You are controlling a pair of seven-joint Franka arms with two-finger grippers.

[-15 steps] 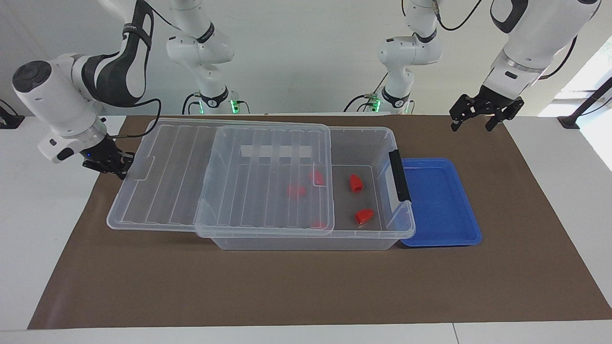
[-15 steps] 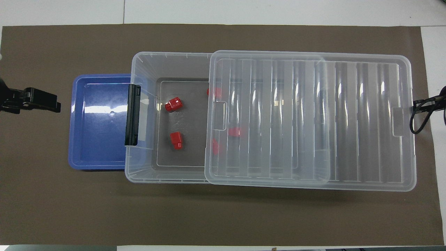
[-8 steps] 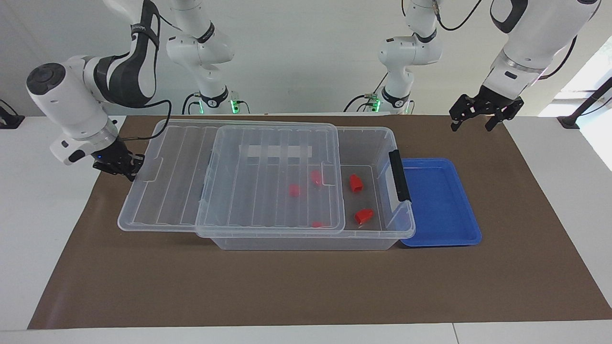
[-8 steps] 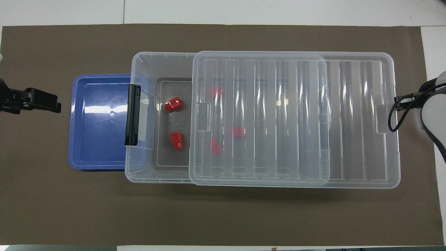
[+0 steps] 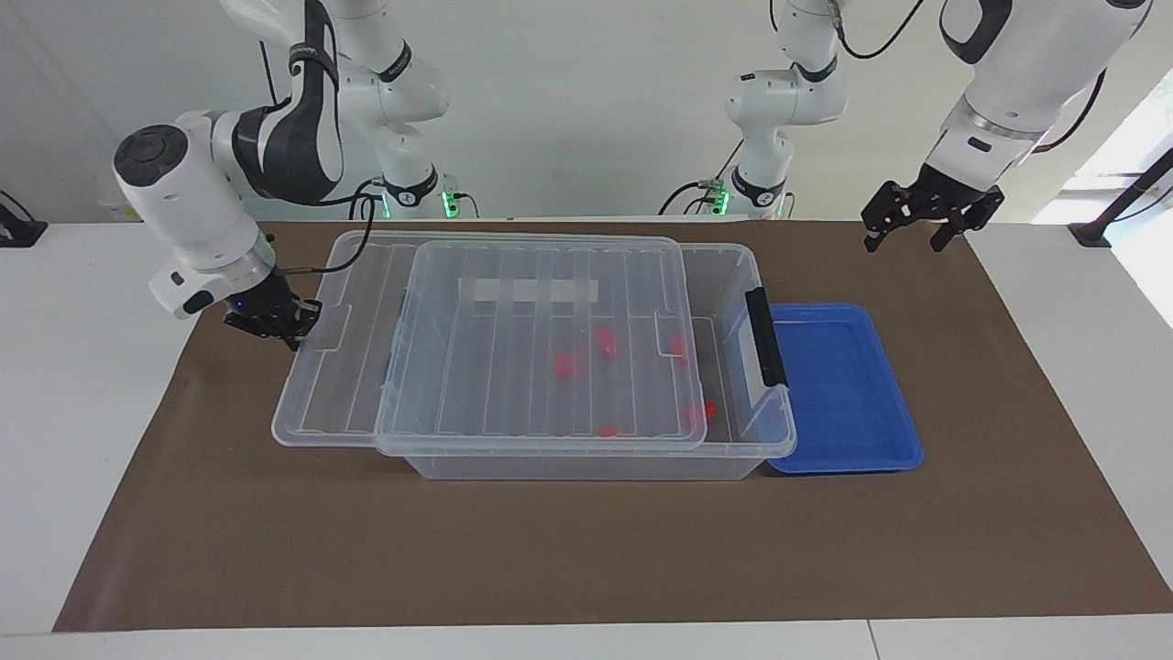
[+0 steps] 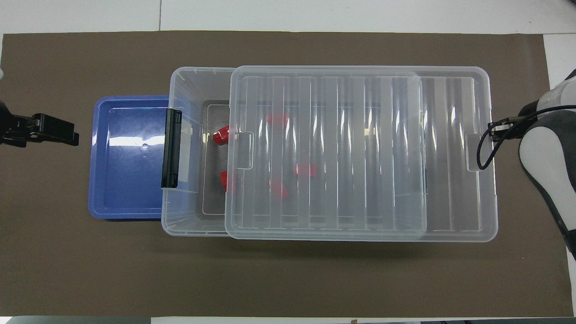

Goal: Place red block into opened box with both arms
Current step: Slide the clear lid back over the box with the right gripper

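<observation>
Right gripper [image 5: 295,328] pinched on ribbed clear plastic lid [image 5: 513,339], sliding it shut over large clear storage box [image 5: 733,266]; small red block [image 6: 222,135] inside, half covered; my left gripper [image 5: 926,220] spread, waiting above brown mat; next: seat lid square

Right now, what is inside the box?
Five small red pieces lie on the floor of the box. The lid covers most of it, so they show only partly or blurred; which is the task's block is unclear.
</observation>
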